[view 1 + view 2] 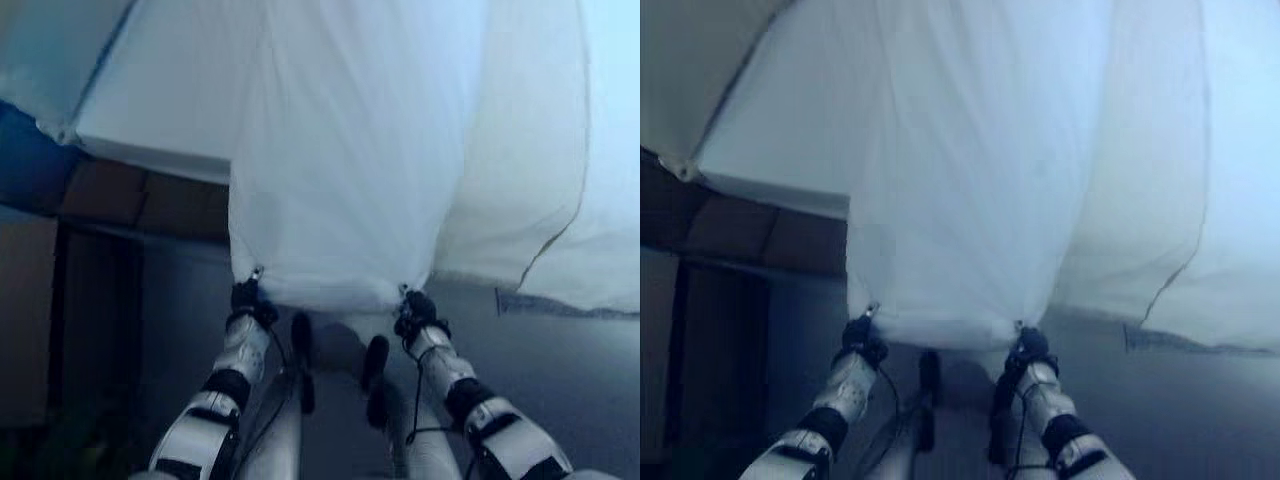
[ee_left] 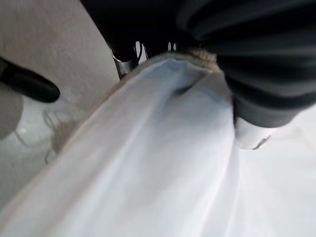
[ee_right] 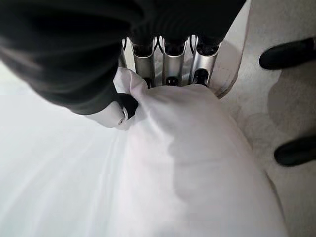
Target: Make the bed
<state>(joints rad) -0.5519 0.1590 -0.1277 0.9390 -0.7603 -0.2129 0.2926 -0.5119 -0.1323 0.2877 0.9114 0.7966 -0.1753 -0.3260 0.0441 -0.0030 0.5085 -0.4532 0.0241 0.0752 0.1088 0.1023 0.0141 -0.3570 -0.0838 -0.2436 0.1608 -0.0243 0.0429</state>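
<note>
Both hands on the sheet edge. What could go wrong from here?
1. The left hand and right hand pinch the white sheet only at its edge, so a pull might slip it free.
2. The sheet hangs past the mattress toward the floor; it may drag or catch underfoot.

The bed carries a white sheet that hangs over its near edge; wood panels show below the mattress. Grey floor lies beneath.
</note>
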